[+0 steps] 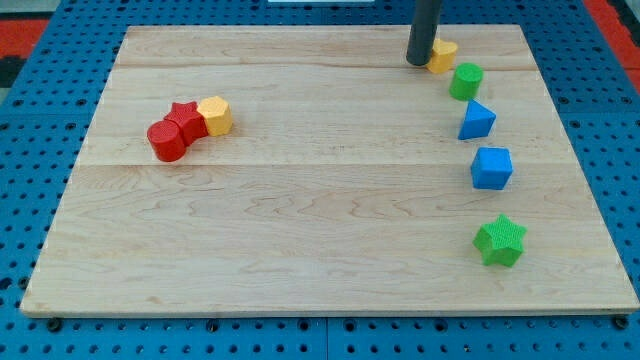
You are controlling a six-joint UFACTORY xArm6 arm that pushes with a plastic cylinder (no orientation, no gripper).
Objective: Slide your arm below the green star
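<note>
The green star point(499, 241) lies on the wooden board point(320, 200) near the view's lower right. My tip point(419, 62) is at the view's top, right of centre, touching the left side of a yellow block point(443, 56). It is far above the green star and somewhat to its left. Between them, going down the view's right side, stand a green cylinder-like block point(465, 81), a blue triangular block point(476, 121) and a blue cube point(491, 168).
At the view's left a red star point(184, 118), a red cylinder point(167, 140) and a yellow hexagonal block point(215, 116) sit touching in a cluster. The board lies on a blue pegboard surface point(40, 150).
</note>
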